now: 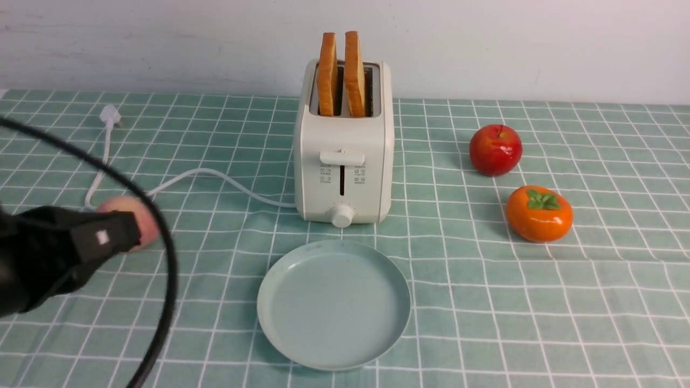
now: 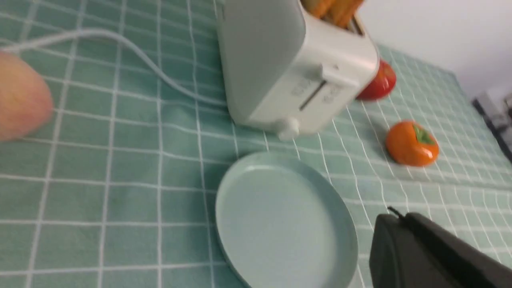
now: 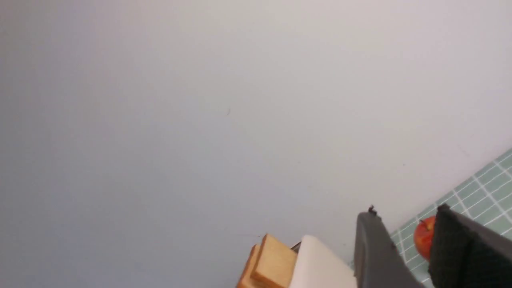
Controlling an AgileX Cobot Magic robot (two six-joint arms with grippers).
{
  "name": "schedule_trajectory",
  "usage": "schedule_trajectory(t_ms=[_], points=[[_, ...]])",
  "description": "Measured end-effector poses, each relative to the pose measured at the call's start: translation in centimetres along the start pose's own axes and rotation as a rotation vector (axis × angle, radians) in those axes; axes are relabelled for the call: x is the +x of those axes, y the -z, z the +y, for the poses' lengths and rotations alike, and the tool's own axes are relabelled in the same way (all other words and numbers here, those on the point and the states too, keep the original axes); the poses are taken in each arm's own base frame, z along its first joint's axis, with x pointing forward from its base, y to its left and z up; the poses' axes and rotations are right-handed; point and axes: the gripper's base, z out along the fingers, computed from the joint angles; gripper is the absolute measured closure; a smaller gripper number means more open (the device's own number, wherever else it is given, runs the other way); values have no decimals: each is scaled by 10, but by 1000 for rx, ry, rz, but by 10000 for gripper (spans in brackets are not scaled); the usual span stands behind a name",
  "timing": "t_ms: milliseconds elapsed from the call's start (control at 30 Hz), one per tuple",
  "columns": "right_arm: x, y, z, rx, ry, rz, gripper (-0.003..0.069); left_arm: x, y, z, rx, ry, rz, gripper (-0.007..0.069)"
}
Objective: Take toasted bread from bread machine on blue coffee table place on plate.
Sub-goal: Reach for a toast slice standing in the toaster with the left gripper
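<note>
Both slices of toast (image 1: 327, 75) stand upright in the toaster (image 1: 350, 183), long axis vertical, thin crust edges toward me, faces to left and right. The toaster sits mid-table (image 1: 539, 302) near the wall, lever toward me, with the plate (image 1: 334, 307) just in front. My right claw (image 3: 406, 218) gapes apart; my left claw (image 1: 126, 233) is shut

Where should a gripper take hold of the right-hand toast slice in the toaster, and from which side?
Probably its exposed top half, from straight above, pinching both broad faces: the right toast slice stands upright, edge-on, its lower part sunk in the toaster slot.
</note>
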Motion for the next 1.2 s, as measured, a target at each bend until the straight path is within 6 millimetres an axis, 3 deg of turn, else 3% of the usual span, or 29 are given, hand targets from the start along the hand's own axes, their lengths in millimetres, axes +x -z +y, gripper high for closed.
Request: schedule_trajectory(t_ms=[100,133,167,233,333,367,500,667,833,867,1000,1100,1200], points=[[-18,1,19,64,74,98,493,-18,-15,-7,26,-5,72,638],[-23,-3,22,190,151,258,536,-32,-25,-9,32,-15,100,638],[-26,-3,25,194,159,266,540,-36,-26,-11,36,-24,96,638],[-27,-13,26,333,272,516,613,-59,-43,-13,22,-48,116,638],[-22,-27,25,408,346,723,666,-75,-57,-12,-1,-7,132,638],[-14,-36,21,439,383,843,677,-89,-68,-12,-21,18,143,638],[-5,-49,17,443,408,941,678,-104,-86,-16,-64,-12,186,638],[-2,-59,19,389,414,936,678,-116,-120,-40,-93,-154,231,638],[-2,-61,22,361,409,904,678,-127,-163,-69,-65,-294,114,634],[-2,-61,21,362,409,904,678,-128,-163,-70,-61,-296,104,631],[-2,-61,22,358,403,904,677,-130,-198,-73,-36,-301,-8,520],[-2,-61,22,358,402,904,676,-129,-213,-68,-41,-291,-32,422],[-2,-61,22,357,401,905,675,-121,-235,-57,-51,-263,-38,268]])
